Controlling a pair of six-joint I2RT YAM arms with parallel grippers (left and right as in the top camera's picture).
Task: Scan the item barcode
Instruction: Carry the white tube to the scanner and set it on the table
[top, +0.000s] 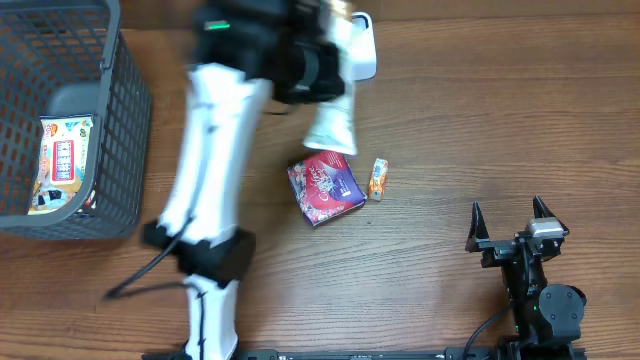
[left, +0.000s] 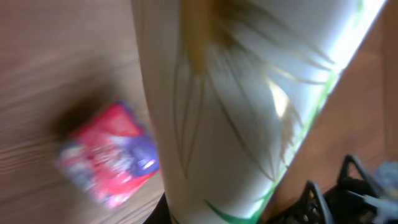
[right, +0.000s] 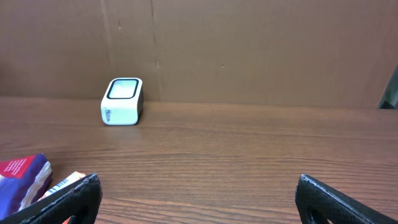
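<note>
- While the left end effector (top: 318, 85) is clamping narrow on the upper part of the white tube (top: 331, 122), the tube is hanging in the air just beside the scanner (top: 362, 52), above the far side of the table (top: 480, 120).
- Judging by this, the step in hand is carrying the tube swiftly to put it down on the table. The arm should be bringing the tube down to the table, then letting it go.
- Both arm and tube are showing up blurred, and no barcode is showing in any view, so which face is carrying it cannot be told.
- Up close, the tube is looking white and glossy, printed with pale yellow petals and a green line, its broader end pointing down toward the red and purple packet (top: 325, 188).
- Well apart, the right end effector (top: 508, 210) is resting wide open, holding nothing.
</note>
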